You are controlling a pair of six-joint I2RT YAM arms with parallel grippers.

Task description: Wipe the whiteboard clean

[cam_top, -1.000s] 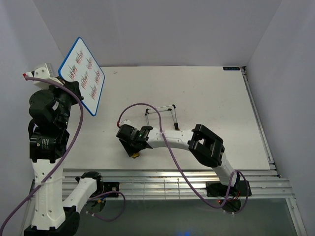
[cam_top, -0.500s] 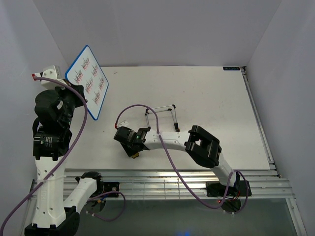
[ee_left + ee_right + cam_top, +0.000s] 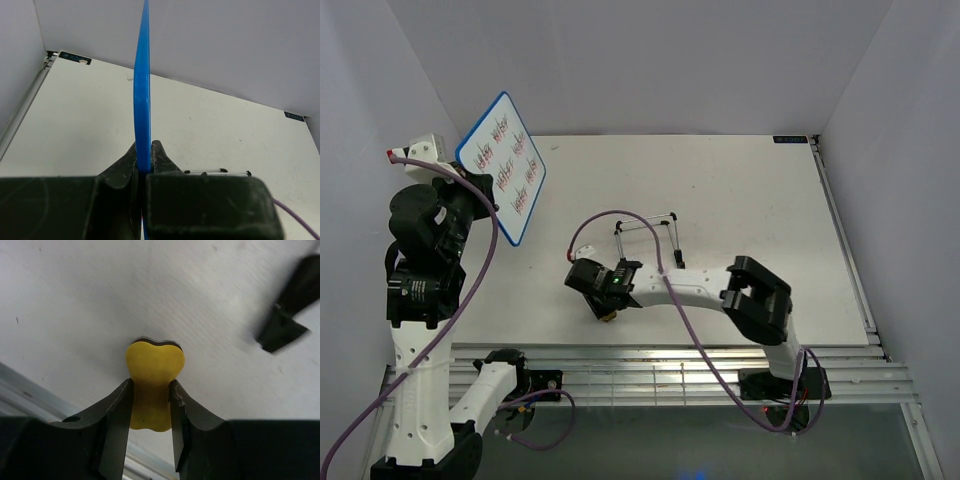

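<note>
My right pincer (image 3: 151,386) clamps the yellow eraser (image 3: 154,359) low at the desk (image 3: 750,190), centre frame, and has slid slightly right over the last second. My left pincer (image 3: 144,159), upper left, grips the board (image 3: 503,165) by its edge and has lowered it slightly. Wiping, I judge, comes next. Overhead shows scribbles remaining; the left wrist view shows only the blue rim.
</note>
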